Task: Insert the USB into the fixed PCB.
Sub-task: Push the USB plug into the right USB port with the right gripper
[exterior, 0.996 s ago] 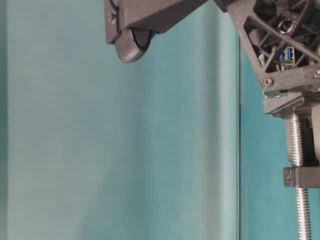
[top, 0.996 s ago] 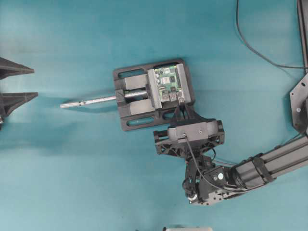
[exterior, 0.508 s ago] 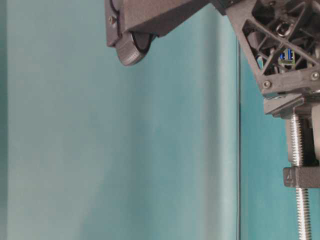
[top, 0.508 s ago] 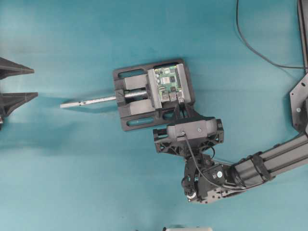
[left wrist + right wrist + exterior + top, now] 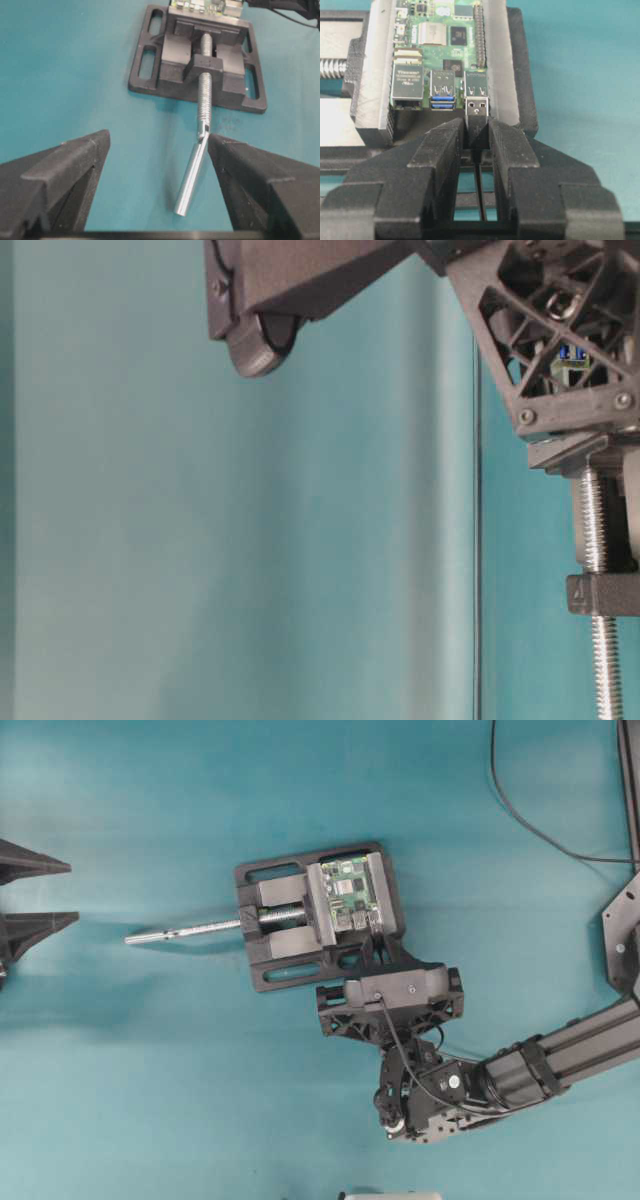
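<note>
The right gripper's fingers cover most of the USB body, the fixed PCB's far end is cropped, and insertion depth can't be told.

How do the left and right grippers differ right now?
The left gripper is open with nothing between its fingers; the right gripper is shut on the USB. In the overhead view the left one sits at the table's left edge, well away from the vise, while the right one is at the PCB, with the plug's metal tip at a port. Both have black fingers.
</note>
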{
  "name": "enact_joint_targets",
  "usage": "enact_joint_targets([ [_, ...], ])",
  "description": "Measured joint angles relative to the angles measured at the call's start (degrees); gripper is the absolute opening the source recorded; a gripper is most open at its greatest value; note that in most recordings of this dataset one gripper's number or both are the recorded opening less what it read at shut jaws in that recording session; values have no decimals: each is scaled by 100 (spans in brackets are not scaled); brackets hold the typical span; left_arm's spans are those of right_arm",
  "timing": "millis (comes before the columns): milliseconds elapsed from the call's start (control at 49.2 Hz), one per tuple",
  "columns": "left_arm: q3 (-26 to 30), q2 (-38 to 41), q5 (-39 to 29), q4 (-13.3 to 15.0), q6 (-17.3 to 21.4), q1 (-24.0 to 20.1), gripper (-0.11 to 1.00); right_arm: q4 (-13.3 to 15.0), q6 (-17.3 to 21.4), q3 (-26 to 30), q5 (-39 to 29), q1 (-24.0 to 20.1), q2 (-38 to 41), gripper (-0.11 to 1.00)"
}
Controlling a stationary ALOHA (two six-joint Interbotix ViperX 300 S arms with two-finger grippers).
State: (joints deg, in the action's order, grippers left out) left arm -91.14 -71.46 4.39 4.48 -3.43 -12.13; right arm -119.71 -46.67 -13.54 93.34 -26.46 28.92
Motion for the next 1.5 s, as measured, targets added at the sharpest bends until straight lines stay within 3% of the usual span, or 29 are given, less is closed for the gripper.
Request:
enact_joint_targets([
  [650, 0, 0, 0, 0, 0, 0, 94, -53, -123, 176, 0, 123, 0, 21],
  [1057, 0, 0, 9, 0, 0, 0, 94, -44, -281, -299, -334, 167, -343, 21],
  [1504, 0, 0, 0, 0, 0, 9, 94, -26, -378, -404, -545, 290, -439, 21],
])
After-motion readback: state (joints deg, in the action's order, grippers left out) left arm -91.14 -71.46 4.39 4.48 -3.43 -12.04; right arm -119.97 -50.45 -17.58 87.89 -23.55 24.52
